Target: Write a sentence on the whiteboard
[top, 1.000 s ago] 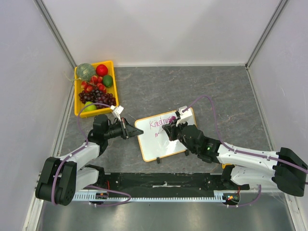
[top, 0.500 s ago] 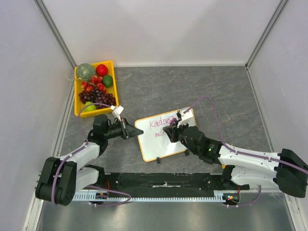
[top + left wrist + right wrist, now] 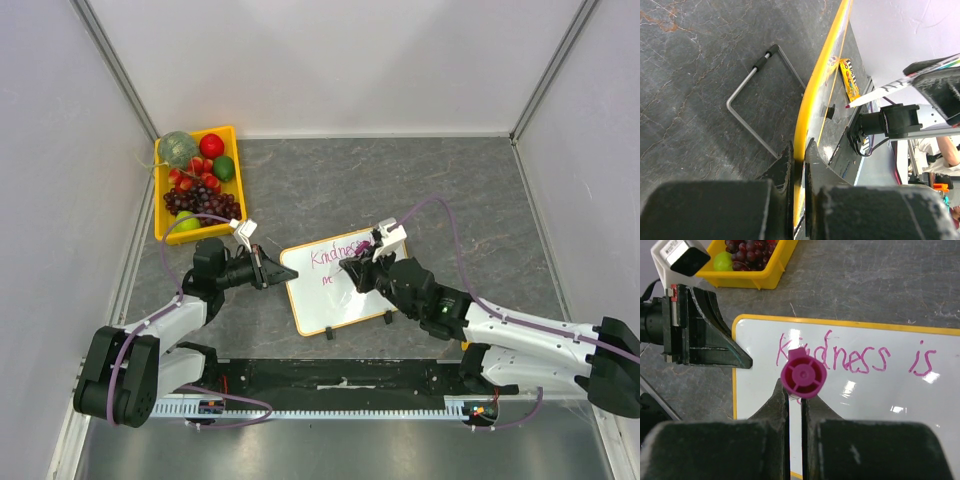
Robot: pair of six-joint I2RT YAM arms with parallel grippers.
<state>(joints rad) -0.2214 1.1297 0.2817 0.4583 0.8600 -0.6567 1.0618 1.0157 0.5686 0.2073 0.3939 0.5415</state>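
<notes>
Clamps whiteboard (image 3: 345,300) edge tight in left end effector (image 3: 799,150); holds marker (image 3: 803,376) in closed right end effector (image 3: 794,392), just under sentence (image 3: 850,359) "Kindness is".

The pink handwritten sentence (image 3: 855,359) on the whiteboard (image 3: 880,410) reads "Kindness is" — beneath it, seen from above, a small "m" stands alone.

Left gripper (image 3: 274,272) clamped on whiteboard (image 3: 335,305) edge, right gripper (image 3: 357,276) holding pink marker (image 3: 366,244) over sentence (image 3: 333,257) (partly hidden)
</notes>
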